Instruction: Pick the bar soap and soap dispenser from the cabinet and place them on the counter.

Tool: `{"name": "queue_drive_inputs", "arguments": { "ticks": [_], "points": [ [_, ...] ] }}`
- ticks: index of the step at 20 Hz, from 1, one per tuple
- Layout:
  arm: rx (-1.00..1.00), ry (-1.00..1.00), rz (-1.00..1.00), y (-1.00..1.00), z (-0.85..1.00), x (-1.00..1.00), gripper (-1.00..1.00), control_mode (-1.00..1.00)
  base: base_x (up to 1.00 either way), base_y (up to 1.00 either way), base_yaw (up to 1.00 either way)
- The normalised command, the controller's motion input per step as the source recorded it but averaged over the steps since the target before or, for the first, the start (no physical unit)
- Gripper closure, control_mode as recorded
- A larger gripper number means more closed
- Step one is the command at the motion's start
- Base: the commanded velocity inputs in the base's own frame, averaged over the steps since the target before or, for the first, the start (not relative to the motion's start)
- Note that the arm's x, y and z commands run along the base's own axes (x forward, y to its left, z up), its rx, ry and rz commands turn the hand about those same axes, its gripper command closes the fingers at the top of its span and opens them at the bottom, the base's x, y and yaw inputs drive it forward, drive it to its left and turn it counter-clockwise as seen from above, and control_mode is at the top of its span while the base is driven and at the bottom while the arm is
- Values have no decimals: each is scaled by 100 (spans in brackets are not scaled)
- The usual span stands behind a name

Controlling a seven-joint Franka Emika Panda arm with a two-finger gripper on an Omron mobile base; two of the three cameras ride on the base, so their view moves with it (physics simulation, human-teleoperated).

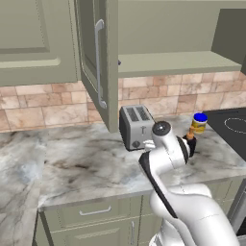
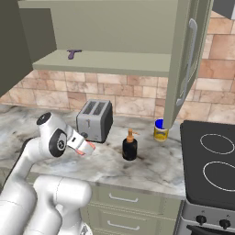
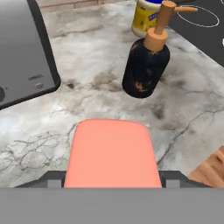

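Over the surface, jaws clamp the bar soap for set-down; soap dispenser stands at one o'clock.

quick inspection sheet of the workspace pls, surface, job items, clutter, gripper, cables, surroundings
surface: marbled counter, dry and flat.
job's things: dispenser upright on the counter; pink bar soap between the gripper fingers, above the counter.
clutter: toaster left of the dispenser; yellow jar behind it; small purple item on the shelf.
grippers: gripper closed on the bar soap.
cables: nothing seen.
surroundings: cabinet with doors open, brick backsplash, stove to the right.
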Motion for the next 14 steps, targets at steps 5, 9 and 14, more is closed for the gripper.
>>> {"name": "queue_drive_inputs", "arguments": {
  "ticks": [5, 9, 14],
  "points": [
    [0, 3, 0, -6, -43, 22, 100, -100, 0, 0, 0],
    [0, 0, 1, -7, -47, 16, 100, -100, 0, 0, 0],
    [0, 0, 0, -6, -49, 12, 100, -100, 0, 0, 0]
  ]
}}
